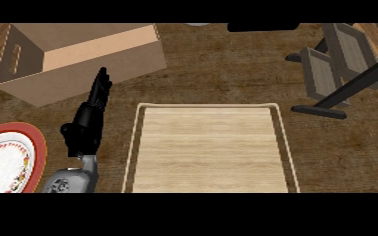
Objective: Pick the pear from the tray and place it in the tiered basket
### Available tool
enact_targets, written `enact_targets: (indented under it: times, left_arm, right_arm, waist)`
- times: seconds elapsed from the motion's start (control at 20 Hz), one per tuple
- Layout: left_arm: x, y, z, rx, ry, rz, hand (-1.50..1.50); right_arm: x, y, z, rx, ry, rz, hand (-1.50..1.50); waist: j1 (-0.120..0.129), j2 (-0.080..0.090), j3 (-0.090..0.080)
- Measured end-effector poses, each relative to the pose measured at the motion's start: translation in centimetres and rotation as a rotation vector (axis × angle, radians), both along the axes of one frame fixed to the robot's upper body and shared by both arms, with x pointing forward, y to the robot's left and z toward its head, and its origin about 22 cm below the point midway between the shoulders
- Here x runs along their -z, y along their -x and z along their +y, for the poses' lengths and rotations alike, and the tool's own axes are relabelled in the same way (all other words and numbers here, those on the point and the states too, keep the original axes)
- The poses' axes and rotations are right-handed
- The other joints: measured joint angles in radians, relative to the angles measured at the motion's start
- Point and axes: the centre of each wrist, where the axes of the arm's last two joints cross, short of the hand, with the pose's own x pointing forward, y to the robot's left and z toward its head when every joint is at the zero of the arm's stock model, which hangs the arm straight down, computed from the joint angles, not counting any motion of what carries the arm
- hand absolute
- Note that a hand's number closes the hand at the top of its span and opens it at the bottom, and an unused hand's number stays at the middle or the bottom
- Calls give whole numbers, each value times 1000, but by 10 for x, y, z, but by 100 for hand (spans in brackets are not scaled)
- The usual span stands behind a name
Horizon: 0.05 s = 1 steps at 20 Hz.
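The left hand (88, 115) shows at the lower left, edge-on w/ fingers straight and pressed together, pointing up the view toward the cardboard box (81, 55); it holds nothing and touches nothing I can make out. Its grey forearm comes in from the bottom edge, just beside the tray's left rim.

The tray (210, 107) sits centre — pale wood-grain floor, thin light rim w/ a darker inner border. No pear shows on it or anywhere else in view, so its look and whereabouts can't be told.

The tiered basket (336, 55) stands at the upper right: grey slatted shelves on a black frame w/ a black foot bar resting on the counter (221, 65), apart from the tray's top right corner.

A plate (18, 155) w/ a red-orange rim is cut off at the left edge, near the forearm. The right hand isn't in the frame.
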Motion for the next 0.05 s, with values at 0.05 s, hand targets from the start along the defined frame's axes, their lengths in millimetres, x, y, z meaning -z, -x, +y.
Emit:
enact_targets:
  times: [0.05]
  left_arm:
    - [0,2,-1,1,-2,0,0]
  right_arm:
    - [3,14,-8,-5,-7,-12,-150]
  waist:
    - [-1,-1,0]
